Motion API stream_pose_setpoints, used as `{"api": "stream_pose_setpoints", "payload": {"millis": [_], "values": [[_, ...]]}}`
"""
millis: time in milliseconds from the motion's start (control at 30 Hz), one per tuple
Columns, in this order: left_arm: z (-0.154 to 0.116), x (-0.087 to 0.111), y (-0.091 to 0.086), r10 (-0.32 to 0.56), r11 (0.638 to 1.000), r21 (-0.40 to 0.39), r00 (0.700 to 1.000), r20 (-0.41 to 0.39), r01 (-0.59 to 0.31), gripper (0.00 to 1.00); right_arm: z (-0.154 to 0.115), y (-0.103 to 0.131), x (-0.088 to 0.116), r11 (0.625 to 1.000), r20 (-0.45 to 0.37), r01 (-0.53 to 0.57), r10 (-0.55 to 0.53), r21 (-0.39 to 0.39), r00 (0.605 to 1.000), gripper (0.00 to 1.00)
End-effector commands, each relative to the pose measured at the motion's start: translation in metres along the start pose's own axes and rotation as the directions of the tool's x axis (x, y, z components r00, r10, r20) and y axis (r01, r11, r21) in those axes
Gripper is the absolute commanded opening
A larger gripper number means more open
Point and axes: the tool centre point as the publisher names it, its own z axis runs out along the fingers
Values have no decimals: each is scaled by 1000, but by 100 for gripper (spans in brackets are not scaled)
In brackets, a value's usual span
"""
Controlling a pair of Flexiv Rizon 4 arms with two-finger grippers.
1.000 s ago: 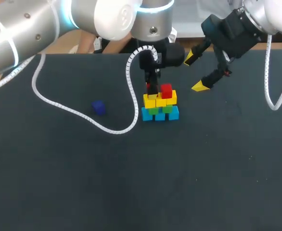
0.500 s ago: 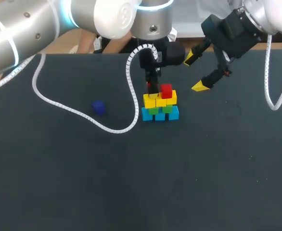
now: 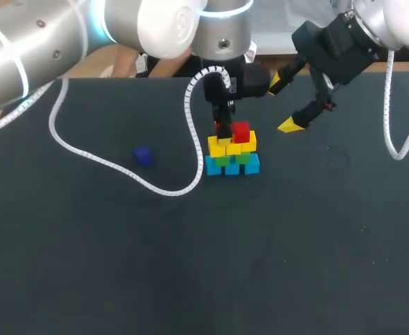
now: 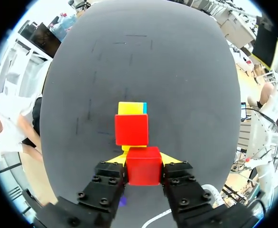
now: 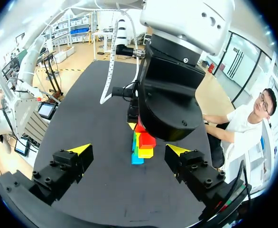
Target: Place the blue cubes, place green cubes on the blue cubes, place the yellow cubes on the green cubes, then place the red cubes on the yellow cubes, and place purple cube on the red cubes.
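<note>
Centrally on the black table [image 3: 86,265] stands a cube stack [image 3: 232,155]: blue row, then green, then yellow, with one red cube [image 3: 241,131] on top; a purple cube [image 3: 143,155] lies apart to its left. Pointing down over the stack's left side, the left gripper [image 4: 143,160] is clamped on a second red cube [image 4: 143,170]; the right gripper [image 3: 286,105] hangs raised to the stack's right, fingers spread wide.

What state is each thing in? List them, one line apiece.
left gripper: shut on the held red cube.
held red cube: gripped, over the stack.
placed red cube: resting atop the stack.
right gripper: open, empty, beside the stack.
purple cube: loose, apart from the stack.
</note>
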Motion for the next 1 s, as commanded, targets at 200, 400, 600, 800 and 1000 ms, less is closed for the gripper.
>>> {"api": "stream_pose_setpoints", "payload": {"millis": [200, 400, 600, 800, 1000], "values": [[2, -1, 3, 2, 1000, 6, 1000, 0, -2, 0, 0, 0, 0, 1000, 0, 0, 0, 0, 1000, 100], [4, -2, 4, 6, 1000, 7, 1000, 4, -6, 0, 0, 0, 0, 1000, 0, 0, 0, 0, 1000, 100], [5, -2, 4, 10, 1000, 9, 1000, 6, -10, 0, 0, 0, 0, 1000, 0, 0, 0, 0, 1000, 100], [5, -3, 4, 12, 1000, 10, 1000, 5, -12, 0, 0, 0, 0, 1000, 0, 0, 0, 0, 1000, 100], [5, -3, 4, 12, 1000, 12, 1000, 5, -12, 0, 0, 0, 0, 1000, 0, 0, 0, 0, 1000, 100]]}}
